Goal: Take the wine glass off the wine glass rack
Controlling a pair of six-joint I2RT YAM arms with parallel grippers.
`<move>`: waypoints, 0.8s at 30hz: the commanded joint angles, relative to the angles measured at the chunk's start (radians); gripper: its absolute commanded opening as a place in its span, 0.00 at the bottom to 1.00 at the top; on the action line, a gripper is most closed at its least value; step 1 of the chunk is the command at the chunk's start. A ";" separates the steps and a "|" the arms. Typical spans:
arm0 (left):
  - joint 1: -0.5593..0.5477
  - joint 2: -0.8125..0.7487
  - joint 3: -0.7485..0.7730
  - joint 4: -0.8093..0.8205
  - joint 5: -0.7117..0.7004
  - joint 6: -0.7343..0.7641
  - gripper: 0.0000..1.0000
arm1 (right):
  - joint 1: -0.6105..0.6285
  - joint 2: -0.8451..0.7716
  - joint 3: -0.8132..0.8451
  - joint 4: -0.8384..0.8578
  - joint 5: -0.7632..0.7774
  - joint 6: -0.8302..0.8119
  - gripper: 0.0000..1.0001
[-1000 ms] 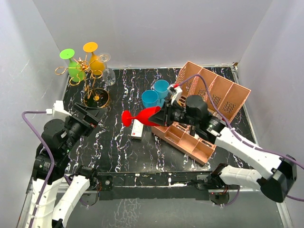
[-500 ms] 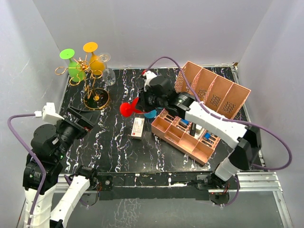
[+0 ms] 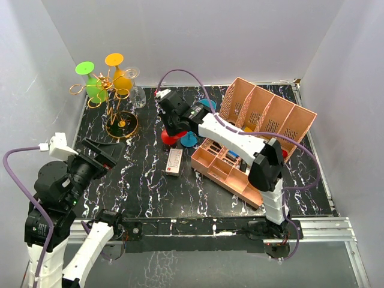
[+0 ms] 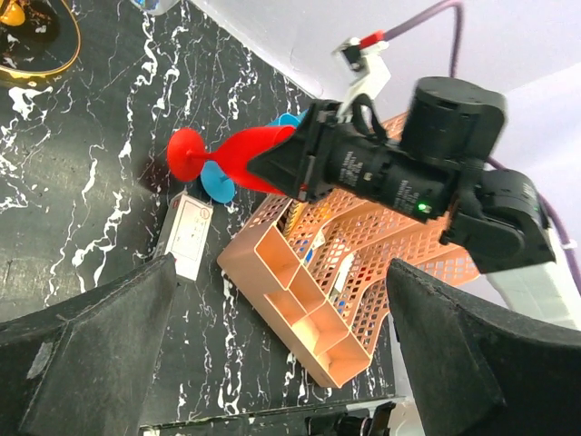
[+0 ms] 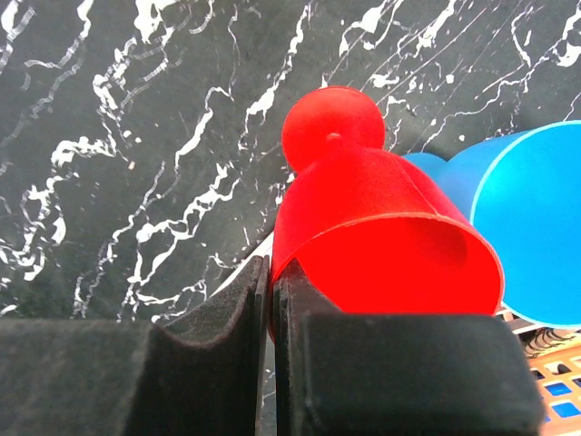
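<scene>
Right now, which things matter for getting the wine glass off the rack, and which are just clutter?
Job: red plastic wine glass, pinched at its rim by the right gripper; gold wire rack.
Lying about: pink slotted organizer; blue cups; small white box.

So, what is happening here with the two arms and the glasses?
The right fingers are shut on the rim of a red plastic wine glass, holding it foot-down over the black marbled table beside a blue plastic cup; whether the foot touches I cannot tell. The left fingers are wide open and empty. The gold wire wine glass rack at the back left carries a green glass, an orange glass and a clear glass.
</scene>
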 commanded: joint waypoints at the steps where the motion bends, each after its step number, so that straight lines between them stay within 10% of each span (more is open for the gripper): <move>1: 0.002 0.005 0.052 -0.002 -0.003 0.028 0.97 | 0.020 0.060 0.124 -0.065 0.045 -0.061 0.08; 24: 0.002 0.017 0.056 -0.012 0.003 0.040 0.97 | 0.086 0.139 0.234 -0.309 0.094 -0.087 0.08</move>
